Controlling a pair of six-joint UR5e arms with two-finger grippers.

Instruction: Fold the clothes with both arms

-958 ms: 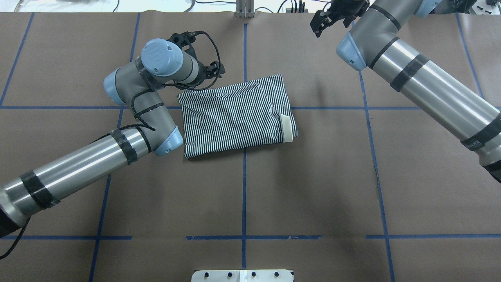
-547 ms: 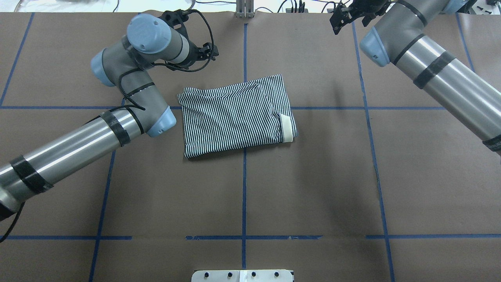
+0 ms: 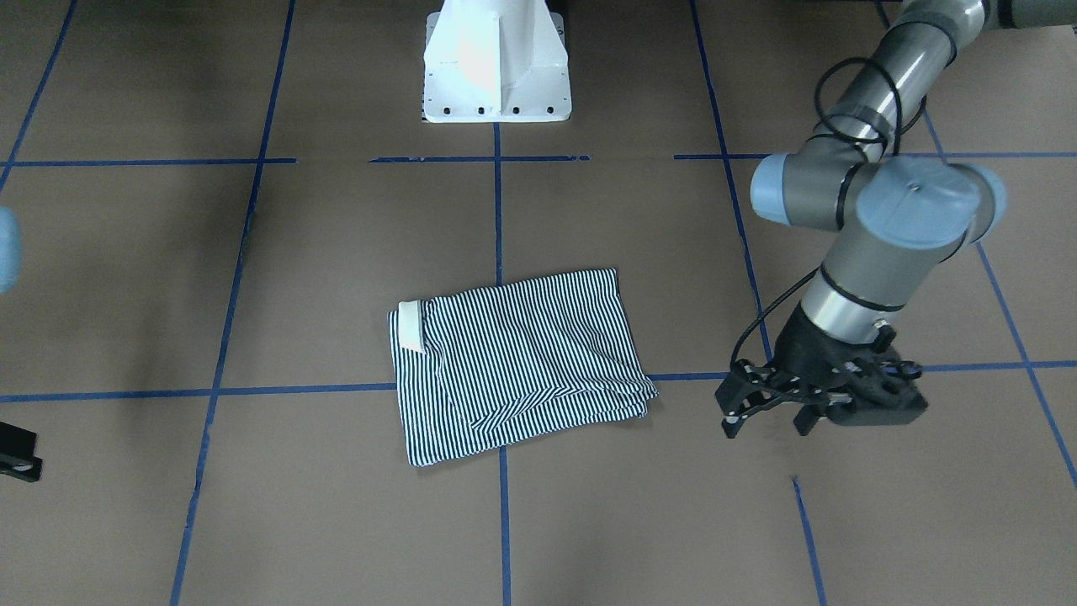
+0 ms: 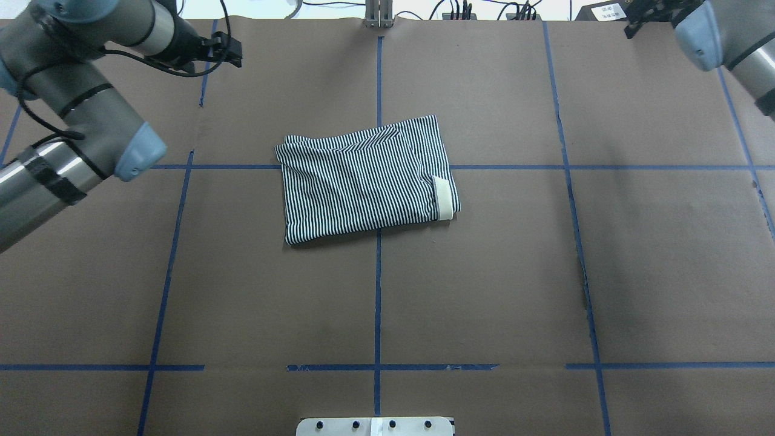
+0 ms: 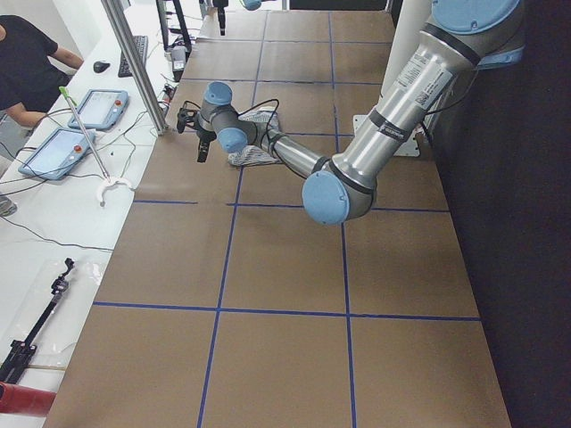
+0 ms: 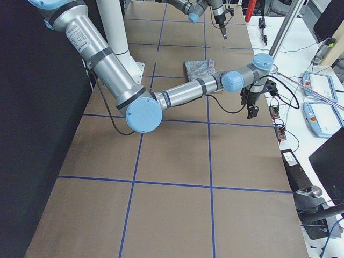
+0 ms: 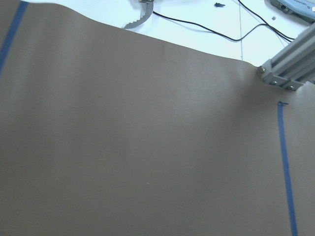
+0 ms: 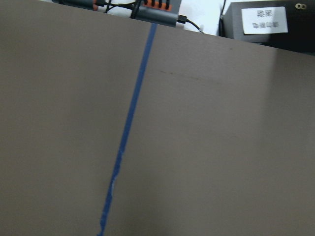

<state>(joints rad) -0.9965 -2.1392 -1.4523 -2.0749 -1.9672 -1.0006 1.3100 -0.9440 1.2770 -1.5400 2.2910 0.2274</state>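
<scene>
The striped polo shirt (image 4: 363, 178) lies folded into a rectangle at the table's centre, with a strip of cream collar (image 4: 445, 197) at its right edge. It also shows in the front-facing view (image 3: 522, 362). My left gripper (image 4: 237, 53) is open and empty, well off the shirt near the far left of the table; in the front-facing view (image 3: 766, 421) its fingers stand spread above the brown cover. My right gripper (image 4: 634, 17) shows only as a black sliver at the far right corner, but it is open and empty. Both wrist views show table cover with blue tape, and equipment beyond its far edge.
The brown table cover (image 4: 484, 272) carries a grid of blue tape lines. The white pedestal base (image 3: 496, 76) stands at the robot's side. An aluminium post (image 4: 378, 15) and cables sit at the far edge. Tablets (image 5: 58, 147) and an operator (image 5: 27, 62) are beside the table.
Both arms have swung outward and away from the shirt: the left gripper to the far left, the right gripper to the far right corner. The shirt has not moved.
</scene>
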